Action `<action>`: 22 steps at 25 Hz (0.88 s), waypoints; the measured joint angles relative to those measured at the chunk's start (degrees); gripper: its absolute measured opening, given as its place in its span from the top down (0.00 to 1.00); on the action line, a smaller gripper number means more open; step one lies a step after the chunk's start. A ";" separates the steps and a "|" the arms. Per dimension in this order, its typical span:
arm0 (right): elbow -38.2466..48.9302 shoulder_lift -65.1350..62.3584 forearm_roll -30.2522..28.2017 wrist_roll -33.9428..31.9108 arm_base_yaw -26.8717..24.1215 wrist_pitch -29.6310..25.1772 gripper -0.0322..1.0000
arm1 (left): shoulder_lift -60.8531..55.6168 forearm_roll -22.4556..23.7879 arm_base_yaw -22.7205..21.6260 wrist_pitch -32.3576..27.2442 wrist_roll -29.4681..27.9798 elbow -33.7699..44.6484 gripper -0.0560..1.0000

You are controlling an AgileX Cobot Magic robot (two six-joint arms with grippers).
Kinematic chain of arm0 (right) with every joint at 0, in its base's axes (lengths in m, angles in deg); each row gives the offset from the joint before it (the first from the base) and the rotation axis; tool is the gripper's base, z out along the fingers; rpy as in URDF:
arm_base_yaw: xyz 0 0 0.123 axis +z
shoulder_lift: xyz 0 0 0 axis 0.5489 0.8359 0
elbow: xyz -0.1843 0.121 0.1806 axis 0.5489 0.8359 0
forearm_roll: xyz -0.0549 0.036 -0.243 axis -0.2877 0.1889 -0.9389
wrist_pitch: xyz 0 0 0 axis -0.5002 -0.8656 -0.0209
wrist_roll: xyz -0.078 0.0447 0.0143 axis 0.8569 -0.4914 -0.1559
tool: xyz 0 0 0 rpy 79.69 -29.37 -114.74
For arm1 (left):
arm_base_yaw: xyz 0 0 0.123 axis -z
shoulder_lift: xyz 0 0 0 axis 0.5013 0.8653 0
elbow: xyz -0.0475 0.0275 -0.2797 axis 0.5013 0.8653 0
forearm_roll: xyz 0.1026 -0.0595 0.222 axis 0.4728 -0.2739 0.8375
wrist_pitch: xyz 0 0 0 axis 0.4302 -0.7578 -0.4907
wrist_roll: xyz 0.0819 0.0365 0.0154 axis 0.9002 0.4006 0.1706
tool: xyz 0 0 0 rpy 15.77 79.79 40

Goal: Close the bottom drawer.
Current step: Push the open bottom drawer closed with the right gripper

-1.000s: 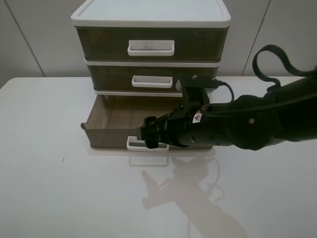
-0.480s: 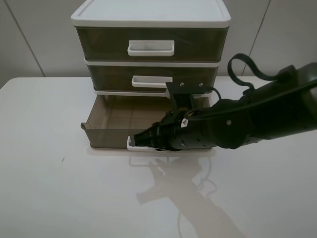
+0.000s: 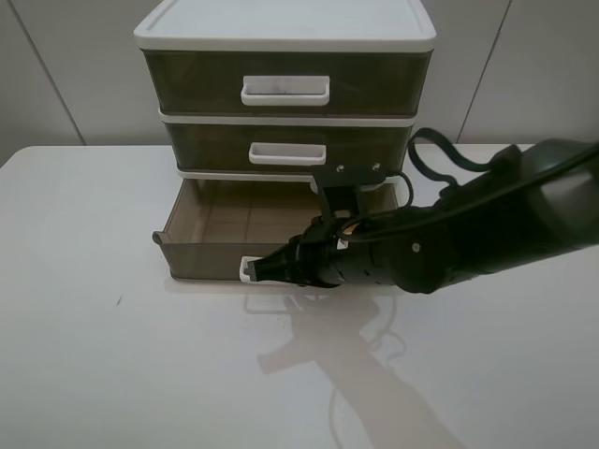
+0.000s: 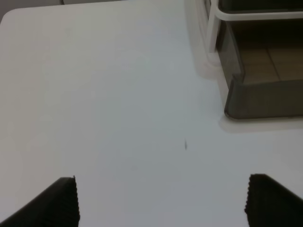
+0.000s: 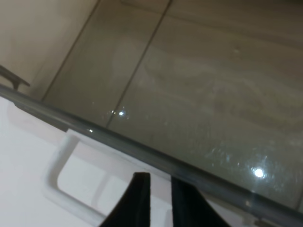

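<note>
The bottom drawer (image 3: 211, 245), smoky brown-grey with a white loop handle (image 3: 247, 271), is pulled out of the white-framed three-drawer unit (image 3: 285, 33) and is empty. My right gripper (image 3: 261, 268) reaches across to the drawer's front, low at the handle, which it partly hides. In the right wrist view its fingertips (image 5: 141, 182) are nearly together at the drawer's front rim (image 5: 118, 142), beside the handle (image 5: 59, 177). My left gripper (image 4: 163, 201) is open over bare table, apart from the drawer's corner (image 4: 258, 97).
The middle drawer (image 3: 287, 150) and top drawer (image 3: 285, 84) are shut. The unit stands at the back of the white table (image 3: 103, 355), near a grey wall. My right arm (image 3: 468, 243) and its cable lie across the drawer's right side.
My right gripper has moved left and lower, from over the handle's middle to its left part. The drawer has not visibly moved.
</note>
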 joint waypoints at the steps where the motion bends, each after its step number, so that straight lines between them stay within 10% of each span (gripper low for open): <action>1: 0.00 0.68 -0.01 0.00 0.00 0.72 0.95 | 0.00 0.05 0.00 0.00 0.00 0.00 0.27; 22: -0.07 6.24 0.16 0.00 0.07 17.27 0.95 | 0.00 0.05 0.00 0.00 0.00 0.00 0.27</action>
